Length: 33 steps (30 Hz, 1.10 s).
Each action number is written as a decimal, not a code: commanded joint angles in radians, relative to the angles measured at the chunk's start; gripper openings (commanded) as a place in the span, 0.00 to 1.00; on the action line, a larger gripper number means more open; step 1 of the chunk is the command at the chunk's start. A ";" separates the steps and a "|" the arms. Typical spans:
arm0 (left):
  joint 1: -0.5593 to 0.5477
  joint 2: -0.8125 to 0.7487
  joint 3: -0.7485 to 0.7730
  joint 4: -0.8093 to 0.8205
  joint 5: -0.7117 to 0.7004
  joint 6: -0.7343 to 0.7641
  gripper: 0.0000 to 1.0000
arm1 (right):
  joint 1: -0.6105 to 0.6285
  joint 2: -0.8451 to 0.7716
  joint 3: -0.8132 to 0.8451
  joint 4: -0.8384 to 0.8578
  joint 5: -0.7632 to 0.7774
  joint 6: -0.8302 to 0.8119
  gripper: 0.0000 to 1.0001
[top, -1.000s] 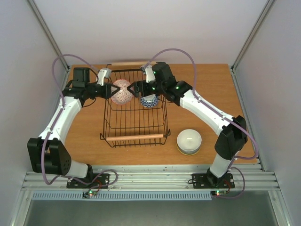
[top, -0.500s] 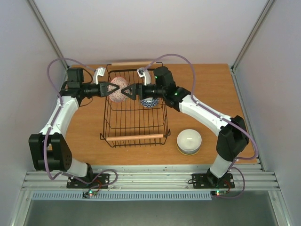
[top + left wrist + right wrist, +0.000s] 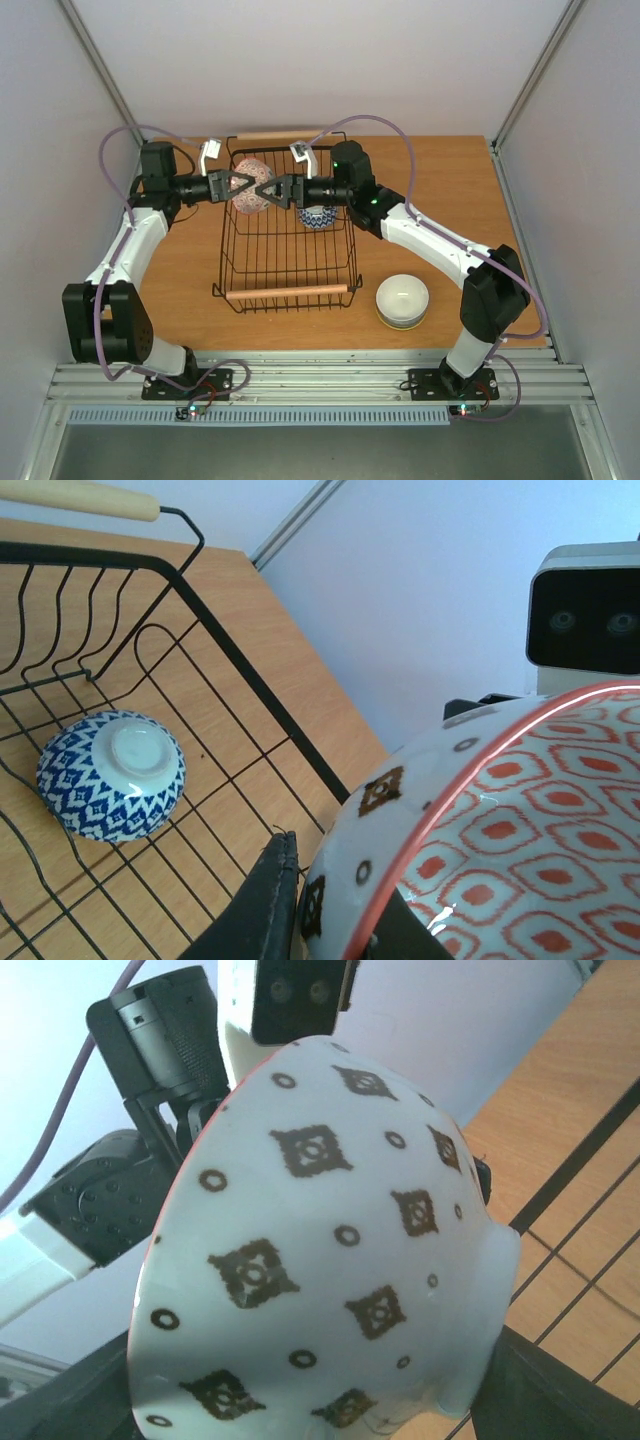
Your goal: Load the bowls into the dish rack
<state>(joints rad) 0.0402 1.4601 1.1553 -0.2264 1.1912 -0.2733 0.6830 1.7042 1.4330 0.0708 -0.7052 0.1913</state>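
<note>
A bowl (image 3: pixel 250 196), white with brown diamonds outside and red-patterned inside, hangs above the far left of the black wire dish rack (image 3: pixel 222 250). My left gripper (image 3: pixel 243 186) is shut on its rim; in the left wrist view one finger (image 3: pixel 268 895) lies on the outside of the bowl (image 3: pixel 500 810). My right gripper (image 3: pixel 270 189) holds it from the other side, and its fingers (image 3: pixel 545 1400) bracket the bowl (image 3: pixel 330 1250) from rim to foot. A blue-and-white bowl (image 3: pixel 317 216) lies upside down in the rack and also shows in the left wrist view (image 3: pixel 110 775).
A cream bowl (image 3: pixel 402 298) stands on the wooden table right of the rack's near wooden handle (image 3: pixel 290 291). The rack's far handle (image 3: pixel 80 497) is close behind the grippers. White walls enclose the table on three sides.
Both grippers and the patterned bowl have risen slightly, and the bowl has tilted more onto its side. The other bowls have not moved.
</note>
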 commanded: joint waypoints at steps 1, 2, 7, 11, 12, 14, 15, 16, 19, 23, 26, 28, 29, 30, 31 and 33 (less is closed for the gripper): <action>0.012 -0.024 -0.004 0.122 0.089 -0.083 0.01 | -0.005 0.002 -0.005 0.039 -0.075 0.012 0.60; 0.011 -0.022 -0.005 0.128 0.090 -0.089 0.00 | -0.006 0.005 -0.003 0.038 -0.078 0.008 0.50; 0.011 -0.021 -0.008 0.132 0.079 -0.096 0.00 | -0.005 0.006 -0.003 0.048 -0.089 0.000 0.09; 0.011 -0.036 0.010 0.036 -0.011 -0.042 0.43 | -0.005 -0.004 0.024 -0.037 -0.032 -0.069 0.01; 0.010 -0.044 0.021 -0.007 -0.049 -0.005 0.59 | -0.005 -0.007 0.040 -0.090 -0.005 -0.097 0.01; 0.011 -0.062 0.041 -0.085 -0.131 0.071 0.74 | -0.005 -0.005 0.071 -0.202 0.065 -0.163 0.01; 0.012 -0.072 0.042 -0.101 -0.170 0.091 0.77 | -0.005 -0.001 0.087 -0.243 0.096 -0.191 0.01; 0.011 -0.085 0.040 -0.107 -0.206 0.110 0.80 | -0.005 0.003 0.102 -0.279 0.122 -0.225 0.01; 0.011 -0.125 0.032 -0.122 -0.318 0.142 0.83 | -0.005 0.030 0.157 -0.389 0.202 -0.281 0.01; 0.011 -0.171 0.025 -0.129 -0.471 0.165 0.83 | 0.003 0.112 0.279 -0.547 0.334 -0.378 0.01; 0.011 -0.189 0.019 -0.125 -0.529 0.169 0.83 | 0.023 0.198 0.400 -0.665 0.479 -0.477 0.01; 0.011 -0.190 0.020 -0.128 -0.549 0.173 0.83 | 0.039 0.264 0.491 -0.738 0.579 -0.539 0.01; 0.011 -0.189 0.022 -0.130 -0.555 0.176 0.83 | 0.048 0.297 0.541 -0.773 0.627 -0.566 0.01; 0.011 -0.188 0.023 -0.133 -0.556 0.176 0.83 | 0.056 0.330 0.581 -0.801 0.675 -0.592 0.01; 0.011 -0.186 0.024 -0.135 -0.555 0.179 0.83 | 0.066 0.363 0.624 -0.825 0.733 -0.618 0.01; 0.012 -0.183 0.024 -0.136 -0.553 0.180 0.84 | 0.085 0.426 0.698 -0.875 0.836 -0.665 0.01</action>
<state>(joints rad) 0.0456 1.2823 1.1614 -0.3622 0.6807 -0.1204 0.7269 2.0506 1.9987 -0.6643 -0.1287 -0.3153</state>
